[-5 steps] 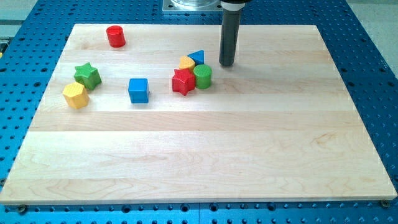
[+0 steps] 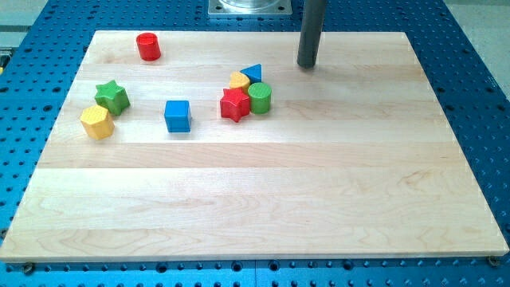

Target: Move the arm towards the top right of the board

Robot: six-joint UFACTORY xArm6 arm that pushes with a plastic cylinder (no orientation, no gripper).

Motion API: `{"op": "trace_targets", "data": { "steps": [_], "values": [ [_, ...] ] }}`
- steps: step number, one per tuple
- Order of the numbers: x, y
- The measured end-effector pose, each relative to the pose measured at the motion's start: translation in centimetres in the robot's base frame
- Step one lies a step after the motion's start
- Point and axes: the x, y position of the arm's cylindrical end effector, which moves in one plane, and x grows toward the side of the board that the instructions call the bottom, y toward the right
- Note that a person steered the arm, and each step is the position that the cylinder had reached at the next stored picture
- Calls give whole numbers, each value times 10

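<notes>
You see my tip (image 2: pixel 307 64) on the wooden board (image 2: pixel 263 199), far back and right of the blue triangle (image 2: pixel 253 72), green cylinder (image 2: pixel 260 97) and red star (image 2: pixel 235 104), touching none.

Eight coloured blocks are lying on the pale wooden worktop (image 2: pixel 263 199), which is itself sitting on a blue perforated base (image 2: pixel 478 72). A red cylinder (image 2: pixel 148 46) is standing alone near the view's top left. A green star (image 2: pixel 112 96) and a yellow hexagonal block (image 2: pixel 97 122) are sitting close together at the view's left, with a blue cube (image 2: pixel 178 115) standing apart to their right. Four blocks are clustering near the centre: a red star (image 2: pixel 235 104) touching a green cylinder (image 2: pixel 260 97), with a yellow block (image 2: pixel 240 80) and a blue triangle (image 2: pixel 253 73) just behind them.
</notes>
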Motion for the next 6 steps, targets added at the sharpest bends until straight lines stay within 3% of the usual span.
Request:
{"op": "trace_targets", "data": {
  "steps": [6],
  "values": [
    [-52, 67]
  ]
}}
